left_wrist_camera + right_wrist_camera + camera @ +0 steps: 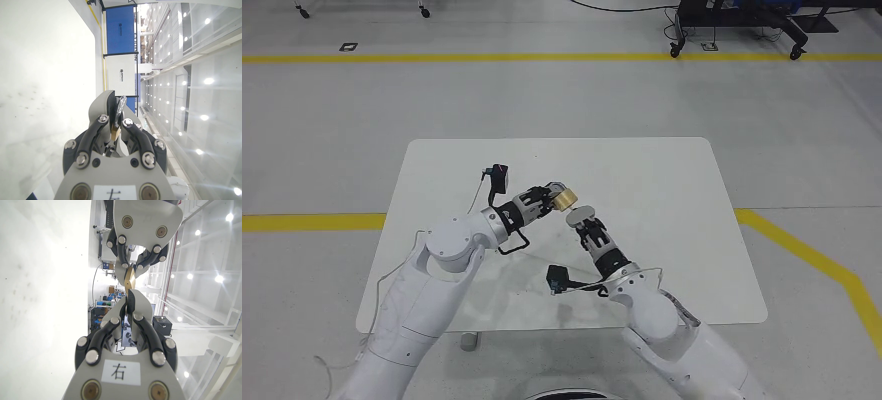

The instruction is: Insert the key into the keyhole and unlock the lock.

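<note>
Left claw (545, 201) is clenched on the brass lock (562, 197), held above the middle of the white bench (672, 180). Right claw (128, 297) grips the key (125, 311), its tip right against the lock body. Can't tell whether the key is seated in the keyhole.

The left arm (452, 250) stretches from the table's (672, 180) near-left corner toward its middle, where the left gripper (545, 199) is clamped on the brass padlock (563, 197). The right arm (642, 295) angles in over the near edge. The right gripper (582, 214) pinches the key (126, 311), its fingertips facing the left gripper's, close together.
</note>
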`<action>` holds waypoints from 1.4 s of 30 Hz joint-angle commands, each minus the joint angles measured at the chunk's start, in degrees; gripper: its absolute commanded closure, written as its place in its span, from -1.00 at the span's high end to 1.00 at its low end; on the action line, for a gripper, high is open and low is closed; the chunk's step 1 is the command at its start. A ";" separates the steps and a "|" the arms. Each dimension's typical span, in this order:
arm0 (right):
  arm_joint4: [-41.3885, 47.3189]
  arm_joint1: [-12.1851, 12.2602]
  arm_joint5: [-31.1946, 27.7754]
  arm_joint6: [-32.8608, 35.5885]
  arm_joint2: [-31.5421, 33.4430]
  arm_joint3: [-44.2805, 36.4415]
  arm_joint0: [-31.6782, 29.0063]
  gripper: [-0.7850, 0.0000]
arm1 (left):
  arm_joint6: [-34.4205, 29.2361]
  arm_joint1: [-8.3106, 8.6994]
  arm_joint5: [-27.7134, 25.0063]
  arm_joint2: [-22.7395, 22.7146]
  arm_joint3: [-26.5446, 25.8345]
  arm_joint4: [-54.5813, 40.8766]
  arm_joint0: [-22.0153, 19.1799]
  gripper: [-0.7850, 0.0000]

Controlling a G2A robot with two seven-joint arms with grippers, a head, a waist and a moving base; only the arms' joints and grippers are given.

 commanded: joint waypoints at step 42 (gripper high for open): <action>-7.68 -2.46 -4.21 7.42 -3.63 1.58 1.53 -1.00 | -0.26 0.03 1.41 0.13 -0.03 0.66 0.11 -1.00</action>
